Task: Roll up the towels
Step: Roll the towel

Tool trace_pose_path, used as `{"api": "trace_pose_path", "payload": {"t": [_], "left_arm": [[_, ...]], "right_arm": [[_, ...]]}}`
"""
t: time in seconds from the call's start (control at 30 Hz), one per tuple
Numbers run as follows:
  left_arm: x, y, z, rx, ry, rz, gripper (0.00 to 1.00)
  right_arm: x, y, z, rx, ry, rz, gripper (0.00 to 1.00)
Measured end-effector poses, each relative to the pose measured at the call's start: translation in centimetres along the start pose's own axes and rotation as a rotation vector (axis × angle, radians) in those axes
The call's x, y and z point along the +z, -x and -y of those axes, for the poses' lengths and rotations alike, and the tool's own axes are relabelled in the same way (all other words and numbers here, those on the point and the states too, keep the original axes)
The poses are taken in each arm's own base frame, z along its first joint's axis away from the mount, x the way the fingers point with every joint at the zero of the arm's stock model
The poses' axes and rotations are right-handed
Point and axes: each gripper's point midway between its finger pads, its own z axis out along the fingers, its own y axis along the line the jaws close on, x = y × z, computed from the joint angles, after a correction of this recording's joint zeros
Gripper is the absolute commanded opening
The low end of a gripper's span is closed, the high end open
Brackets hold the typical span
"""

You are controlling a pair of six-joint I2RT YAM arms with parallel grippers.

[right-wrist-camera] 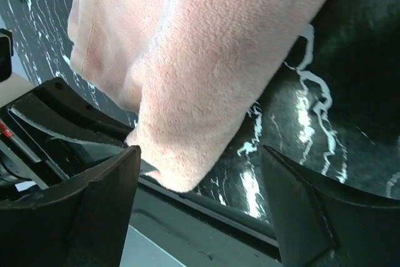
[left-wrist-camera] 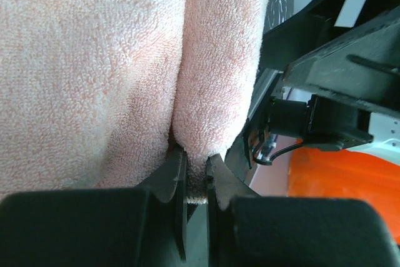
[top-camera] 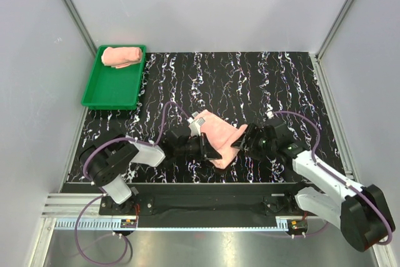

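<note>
From above, a rolled towel [top-camera: 122, 55] is lying at the far end of the green tray [top-camera: 111, 92], while the other towel [top-camera: 220, 133] is resting on the black table [top-camera: 262, 79] between the left gripper [top-camera: 211, 149] and the right gripper [top-camera: 242, 142]. At the left wrist, the left gripper [left-wrist-camera: 197, 176] is pinching a fold of the other towel [left-wrist-camera: 94, 60]. At the right wrist, the right gripper [right-wrist-camera: 200, 182] is standing wide apart, with a corner of the other towel [right-wrist-camera: 187, 73] hanging between its fingers.

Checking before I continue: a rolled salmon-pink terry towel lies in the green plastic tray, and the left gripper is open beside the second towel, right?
No: the left gripper is shut on the second salmon-pink terry towel, per the left wrist view. The rolled towel is in the green tray.
</note>
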Motion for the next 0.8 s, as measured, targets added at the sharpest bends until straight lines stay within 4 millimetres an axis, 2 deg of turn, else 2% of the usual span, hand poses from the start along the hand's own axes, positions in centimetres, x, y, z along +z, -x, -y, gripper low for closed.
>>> {"api": "trace_pose_path", "payload": {"t": [0.33,0.63,0.8], "left_arm": [[-0.4,0.5,-0.5,-0.108,0.021,0.005,0.0],[-0.3,0.4,-1.0,-0.192,0.003,-0.006,0.0],[-0.3,0.6,-1.1,-0.201,0.003,-0.001,0.0]], "right_arm": [[3.0,0.5,-0.8,0.017,0.027,0.016,0.85],[5.1,0.2,0.2,0.041,0.023,0.016,0.84],[5.5,0.3,0.3,0.048,0.034,0.022,0.77]]}}
